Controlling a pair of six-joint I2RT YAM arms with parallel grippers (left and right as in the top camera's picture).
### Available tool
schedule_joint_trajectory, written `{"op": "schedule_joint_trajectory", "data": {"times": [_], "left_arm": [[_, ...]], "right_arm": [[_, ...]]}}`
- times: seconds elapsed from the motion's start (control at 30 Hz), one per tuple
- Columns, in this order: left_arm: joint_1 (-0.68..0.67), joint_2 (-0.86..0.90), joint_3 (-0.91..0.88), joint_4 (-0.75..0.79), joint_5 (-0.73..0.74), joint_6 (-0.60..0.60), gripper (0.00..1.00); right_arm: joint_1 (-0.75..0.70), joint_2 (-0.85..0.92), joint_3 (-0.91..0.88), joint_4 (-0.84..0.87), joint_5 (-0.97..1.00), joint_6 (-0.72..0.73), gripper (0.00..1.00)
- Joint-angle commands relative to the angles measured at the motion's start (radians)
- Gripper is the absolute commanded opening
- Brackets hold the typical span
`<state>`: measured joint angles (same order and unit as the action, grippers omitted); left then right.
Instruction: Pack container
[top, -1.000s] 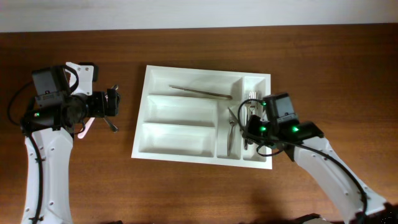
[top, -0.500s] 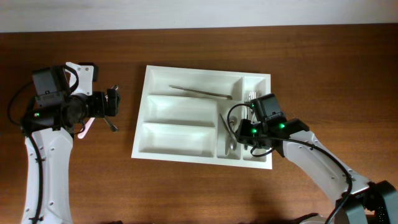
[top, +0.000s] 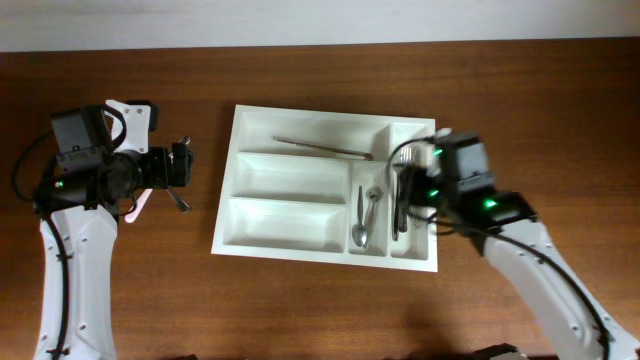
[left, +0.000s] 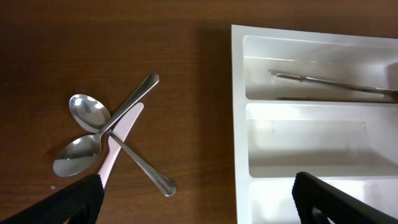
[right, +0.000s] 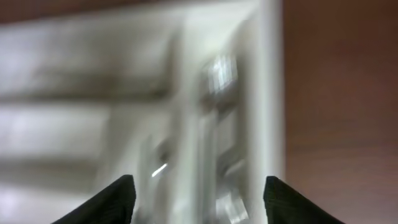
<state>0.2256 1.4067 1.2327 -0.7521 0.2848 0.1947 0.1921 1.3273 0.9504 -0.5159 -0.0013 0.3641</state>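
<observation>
Black fingertips of the right gripper (right: 199, 193) stand apart with nothing between them. The right wrist view is badly blurred, showing only white tray walls, smeared silver utensils and a strip of brown wood to the right. Overhead, that gripper hangs over the right end of the container (top: 224, 185), above the outer of its two vertical compartments. Below it, the outer vertical compartment holds a fork (top: 405, 154), tines toward the far edge. The lower part of the fork is hidden under the gripper. The inner vertical compartment holds a spoon (top: 358, 236), bowl toward the near edge. There may be a second piece against it, but I cannot tell.

The left gripper (left: 199, 190) has its jaws spread wide and is holding nothing. It hovers above bare table (top: 300, 310) just off the container's left edge.

Below it, left of the tray, two loose spoons (left: 90, 113) lie crossed in an X on the wood. Their bowls are to the left and their handles run right. A pale pink flat piece (left: 121, 140) lies under the crossing. None of these touches the tray.

The container is a white plastic tray sitting flat at the middle of the brown wooden table, long side running left to right. The far long compartment holds one thin silver utensil (top: 322, 148) lying lengthwise, slightly slanted. The middle and near long compartments show only white floor.
</observation>
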Motion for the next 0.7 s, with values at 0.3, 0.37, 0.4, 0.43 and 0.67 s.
{"op": "schedule_joint_trajectory", "data": {"times": [0.3, 0.37, 0.4, 0.43, 0.67], "left_arm": [[0.003, 0.003, 0.015, 0.002, 0.015, 0.016, 0.99], [0.003, 0.003, 0.015, 0.002, 0.015, 0.016, 0.99], [0.003, 0.003, 0.015, 0.002, 0.015, 0.016, 0.99], [0.003, 0.003, 0.015, 0.003, 0.016, 0.016, 0.99], [0.002, 0.003, 0.015, -0.084, 0.054, -0.078, 0.99]], "right_arm": [[-0.538, 0.082, 0.026, 0.227, -0.072, -0.362, 0.70], [-0.566, 0.105, 0.026, 0.267, -0.074, -0.385, 0.70], [-0.575, 0.114, 0.026, 0.282, -0.074, -0.395, 0.72], [-0.583, 0.122, 0.026, 0.293, -0.073, -0.402, 0.73], [-0.591, 0.140, 0.026, 0.288, -0.074, -0.401, 0.97]]}}
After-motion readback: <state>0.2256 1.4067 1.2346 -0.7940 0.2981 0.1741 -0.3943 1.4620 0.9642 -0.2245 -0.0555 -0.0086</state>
